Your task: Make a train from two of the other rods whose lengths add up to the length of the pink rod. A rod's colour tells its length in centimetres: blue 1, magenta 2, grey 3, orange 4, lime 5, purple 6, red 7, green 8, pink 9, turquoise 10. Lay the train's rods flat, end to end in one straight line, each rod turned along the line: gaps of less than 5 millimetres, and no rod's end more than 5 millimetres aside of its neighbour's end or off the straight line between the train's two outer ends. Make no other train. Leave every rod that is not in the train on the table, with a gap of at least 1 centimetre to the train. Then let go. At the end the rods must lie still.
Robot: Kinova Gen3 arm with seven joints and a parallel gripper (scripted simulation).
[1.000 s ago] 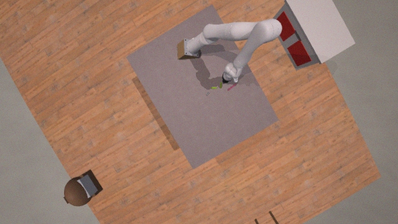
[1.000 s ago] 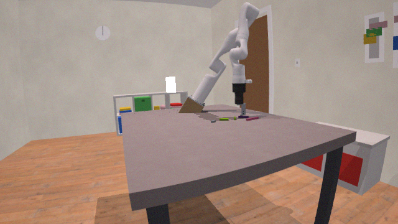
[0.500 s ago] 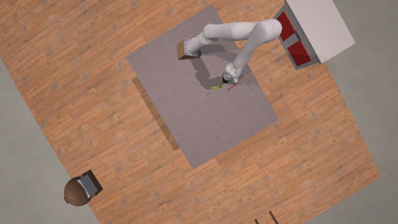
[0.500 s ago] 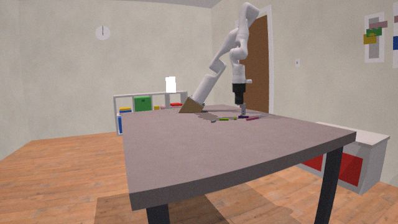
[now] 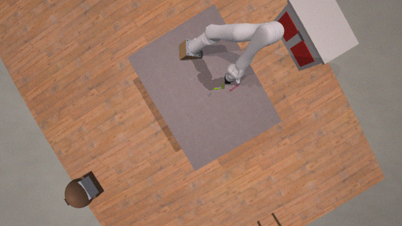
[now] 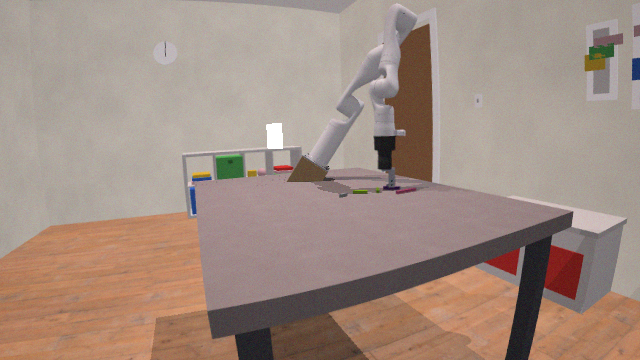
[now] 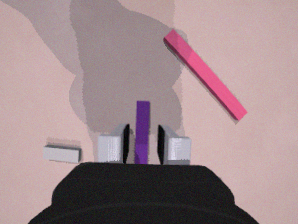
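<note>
My gripper point(image 7: 143, 138) is low over the grey table, and its fingers are open with a small gap on each side of the purple rod point(image 7: 143, 129). The purple rod lies flat on the table under the fingers point(image 6: 391, 188). The pink rod point(image 7: 205, 74) lies flat ahead and to the right, at a slant, apart from the purple rod; it also shows in the overhead view point(image 5: 233, 88) and the side view point(image 6: 406, 190). A lime rod point(image 5: 216, 88) and a green rod point(image 5: 223, 85) lie just left of the gripper point(image 5: 230, 80). A small grey rod point(image 5: 210, 94) lies further left.
A short pale grey piece point(image 7: 61, 153) lies close beside the left finger. The arm's tan base block point(image 5: 186, 50) stands at the back of the table. A white cabinet with red fronts point(image 5: 301, 37) stands off the table at the right.
</note>
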